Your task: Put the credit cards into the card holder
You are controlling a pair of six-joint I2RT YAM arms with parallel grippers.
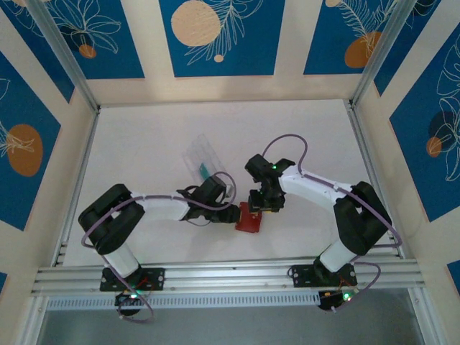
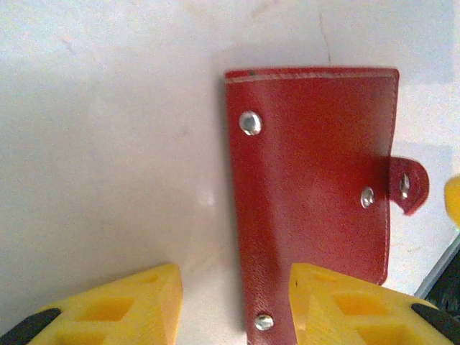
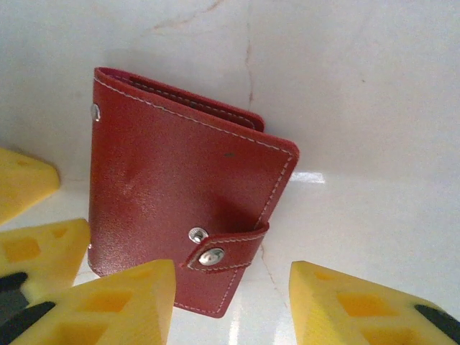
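The wallet [image 1: 249, 219] lies flat on the bench [image 1: 309, 129], near the front, between my two arms. The left gripper [image 2: 237, 287] hangs low over one long edge, jaws spread, one of them over the leather, nothing pinched. The right gripper [image 3: 233, 287] hovers at the strap end, jaws likewise spread and empty. Of the cards [image 1: 205, 171] I see a teal sliver inside the clear case [image 1: 203, 152], further back and apart from the wallet.

I judge the wallet light, thin and soft. It will probably flex and skate on this smooth bench if nudged from one side. The strap [image 3: 228, 248] folds round the free edge, and I cannot tell whether its stud is fastened. I would pin one cover near the fold with one arm and take the strap tab with the other. The cards look stiff and slick, so I would grip them by an edge.
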